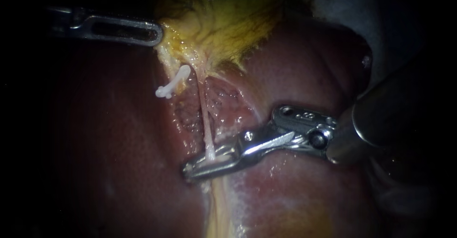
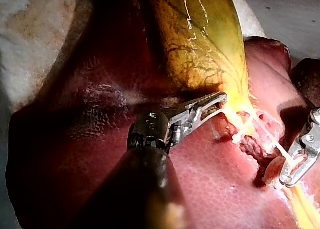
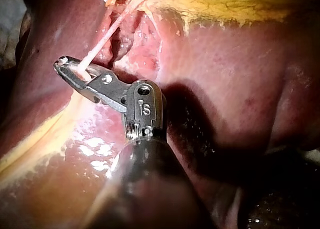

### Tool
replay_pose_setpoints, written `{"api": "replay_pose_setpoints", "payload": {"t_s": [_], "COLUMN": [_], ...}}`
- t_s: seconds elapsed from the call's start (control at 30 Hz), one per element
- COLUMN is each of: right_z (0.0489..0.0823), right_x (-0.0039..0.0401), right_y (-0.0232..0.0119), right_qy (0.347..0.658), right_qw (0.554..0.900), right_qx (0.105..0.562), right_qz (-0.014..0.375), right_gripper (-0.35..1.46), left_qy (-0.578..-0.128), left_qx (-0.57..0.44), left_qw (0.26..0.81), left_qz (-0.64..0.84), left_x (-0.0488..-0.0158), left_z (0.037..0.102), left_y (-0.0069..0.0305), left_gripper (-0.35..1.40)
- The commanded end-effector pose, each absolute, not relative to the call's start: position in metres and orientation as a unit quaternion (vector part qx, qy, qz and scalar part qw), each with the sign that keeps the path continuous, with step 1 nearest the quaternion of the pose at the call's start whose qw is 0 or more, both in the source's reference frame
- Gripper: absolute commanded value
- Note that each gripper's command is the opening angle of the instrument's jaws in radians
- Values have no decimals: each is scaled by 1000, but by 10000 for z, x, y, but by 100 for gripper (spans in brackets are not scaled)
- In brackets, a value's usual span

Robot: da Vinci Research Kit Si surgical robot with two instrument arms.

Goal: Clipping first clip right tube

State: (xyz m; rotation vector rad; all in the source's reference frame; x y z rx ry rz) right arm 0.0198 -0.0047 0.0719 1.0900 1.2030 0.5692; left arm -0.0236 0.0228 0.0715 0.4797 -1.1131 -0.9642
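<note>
The right tube (image 1: 205, 123) is a thin pale strand running from the yellow gallbladder (image 1: 223, 24) down to my right instrument (image 1: 191, 168). Its jaws lie across the strand, shut on the tube itself. The right wrist view shows the tube (image 3: 102, 41) entering those jaws (image 3: 64, 65) near their tip. To the left, a second tube carries a white clip (image 1: 172, 82). My left instrument (image 1: 156, 32) holds the gallbladder's lower edge at upper left, its jaws (image 2: 221, 101) shut on that yellow tissue.
Dark red liver (image 1: 104, 147) surrounds the dissected bed (image 1: 223, 100) between the tubes. A yellowish fatty band (image 1: 221, 204) runs below the right instrument. Its thick shaft (image 1: 390, 114) fills the right side. White drape (image 2: 30, 19) lies beyond the liver.
</note>
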Motion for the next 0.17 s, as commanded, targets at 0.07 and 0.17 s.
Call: {"api": "replay_pose_setpoints", "payload": {"t_s": [0.07,0.17], "right_z": [718,719], "right_x": [198,198], "right_y": [-47,-47], "right_qy": [529,528], "right_qw": [652,651], "right_qx": [481,483], "right_qz": [252,254], "right_gripper": [-35,-35], "left_qy": [-502,-502], "left_qx": [217,217], "left_qw": [715,715], "left_qz": [-436,-436], "left_x": [-236,-236], "left_z": [715,714], "left_y": [229,229], "left_gripper": [-35,-35]}}
